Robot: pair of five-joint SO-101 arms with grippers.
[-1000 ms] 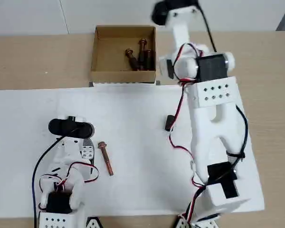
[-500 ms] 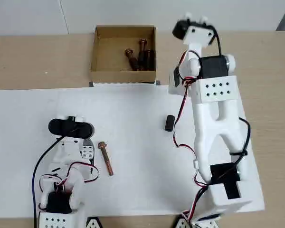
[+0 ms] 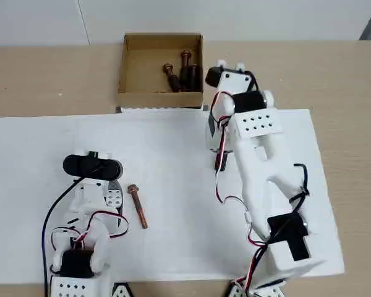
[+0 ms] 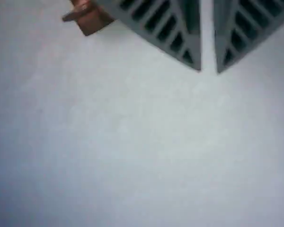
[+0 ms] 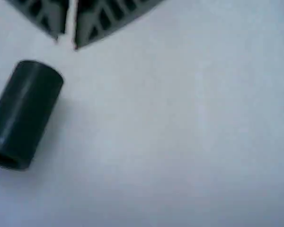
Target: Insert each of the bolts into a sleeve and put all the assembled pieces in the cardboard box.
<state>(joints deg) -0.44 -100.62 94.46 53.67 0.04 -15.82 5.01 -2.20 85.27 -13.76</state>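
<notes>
The right gripper (image 5: 66,40) hangs just beside the sleeve (image 5: 26,113), right of centre, its jaws almost together and empty. The left gripper (image 4: 207,66), likewise nearly closed on nothing, sits by the bolt (image 3: 137,206) at near left. The box (image 3: 161,99) stands far. If the right gripper descends without opening, it would likely knock the round sleeve rolling away.
</notes>
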